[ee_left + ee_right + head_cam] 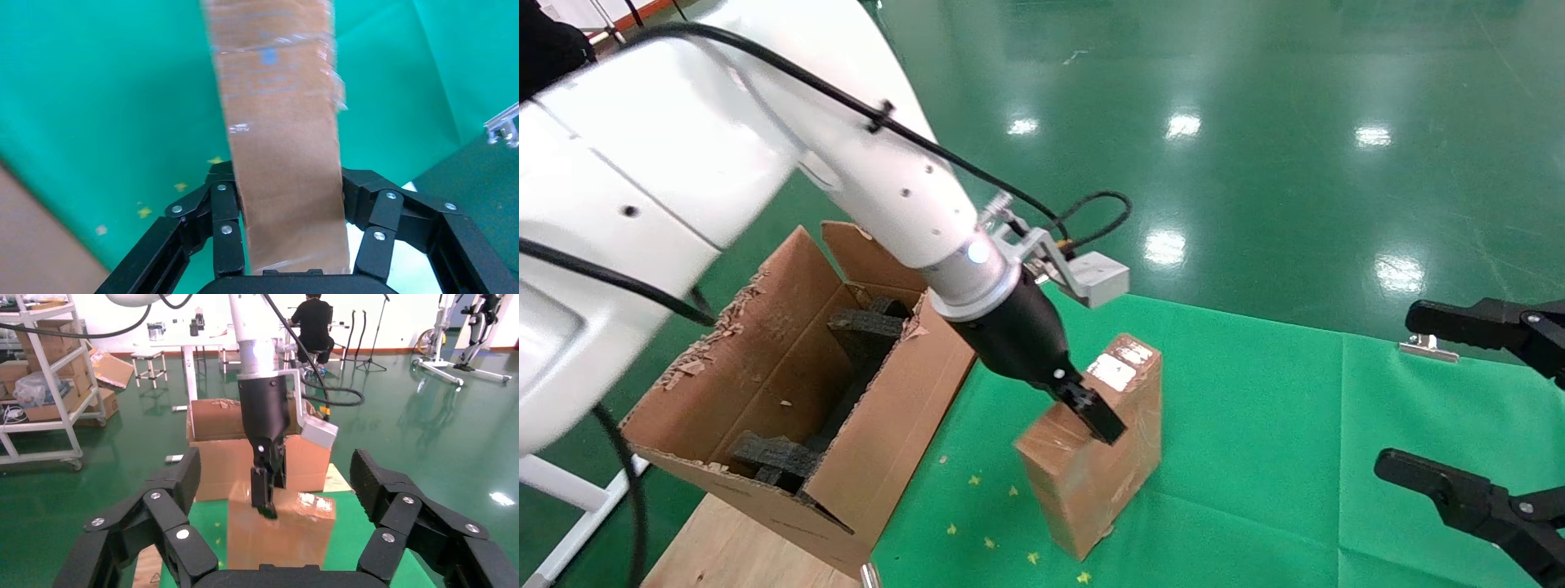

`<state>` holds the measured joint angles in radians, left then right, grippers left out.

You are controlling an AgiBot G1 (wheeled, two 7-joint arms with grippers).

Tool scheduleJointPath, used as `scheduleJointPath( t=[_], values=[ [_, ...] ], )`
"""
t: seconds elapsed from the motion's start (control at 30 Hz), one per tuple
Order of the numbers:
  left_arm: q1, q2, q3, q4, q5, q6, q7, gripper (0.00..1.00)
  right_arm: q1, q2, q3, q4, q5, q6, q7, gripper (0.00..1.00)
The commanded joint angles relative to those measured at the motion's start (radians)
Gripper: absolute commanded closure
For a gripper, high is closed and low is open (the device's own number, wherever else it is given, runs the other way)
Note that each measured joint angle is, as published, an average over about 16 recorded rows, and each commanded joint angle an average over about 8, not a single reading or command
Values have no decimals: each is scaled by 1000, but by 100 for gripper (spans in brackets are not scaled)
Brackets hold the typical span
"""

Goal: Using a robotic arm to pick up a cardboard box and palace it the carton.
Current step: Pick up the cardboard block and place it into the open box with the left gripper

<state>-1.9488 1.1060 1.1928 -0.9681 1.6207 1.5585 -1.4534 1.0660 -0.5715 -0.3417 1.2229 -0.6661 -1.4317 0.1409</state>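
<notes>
The slim taped cardboard box [1091, 457] is held upright just above the green mat [1254, 457]. The robotic arm, my left one [887, 188], reaches down over it. My left gripper [1101, 420] is shut on the cardboard box's top edge. In the left wrist view the cardboard box [281, 141] runs between both fingers [223, 214], which press its sides. The carton [764, 384] with black foam blocks [866, 331] stands open to the left of it. My right gripper [1418, 400] is open and empty at the right. The right wrist view shows the cardboard box [281, 533] and the left gripper [266, 502].
Small yellow scraps [989, 539] lie on the mat in front of the box. A wooden table corner [731, 547] shows under the carton. A small metal piece [1426, 349] lies at the mat's right edge. Shelves [43, 373] and a seated person [312, 324] are far behind.
</notes>
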Motion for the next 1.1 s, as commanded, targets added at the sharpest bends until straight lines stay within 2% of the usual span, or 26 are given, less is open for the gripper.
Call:
scheduleJointPath(
  t=[0.03, 0.17, 0.4, 0.6, 0.8, 0.97, 1.1],
  values=[
    [-8, -11, 2, -9, 2, 1, 2, 100, 0, 0, 0, 0, 0, 0, 0, 0],
    [-74, -96, -24, -83, 0, -8, 4, 100, 0, 0, 0, 0, 0, 0, 0, 0],
    [-209, -291, -90, -229, 30, -23, 18, 100, 0, 0, 0, 0, 0, 0, 0, 0],
    [-267, -435, -69, -276, 117, 8, 57, 100, 0, 0, 0, 0, 0, 0, 0, 0],
    [-224, -563, -24, -217, 150, -34, 174, 100, 0, 0, 0, 0, 0, 0, 0, 0],
    [-117, -649, -21, -96, 98, -164, 322, 100, 0, 0, 0, 0, 0, 0, 0, 0],
    [-35, -669, -12, 13, 67, -263, 442, 100, 0, 0, 0, 0, 0, 0, 0, 0]
  ],
)
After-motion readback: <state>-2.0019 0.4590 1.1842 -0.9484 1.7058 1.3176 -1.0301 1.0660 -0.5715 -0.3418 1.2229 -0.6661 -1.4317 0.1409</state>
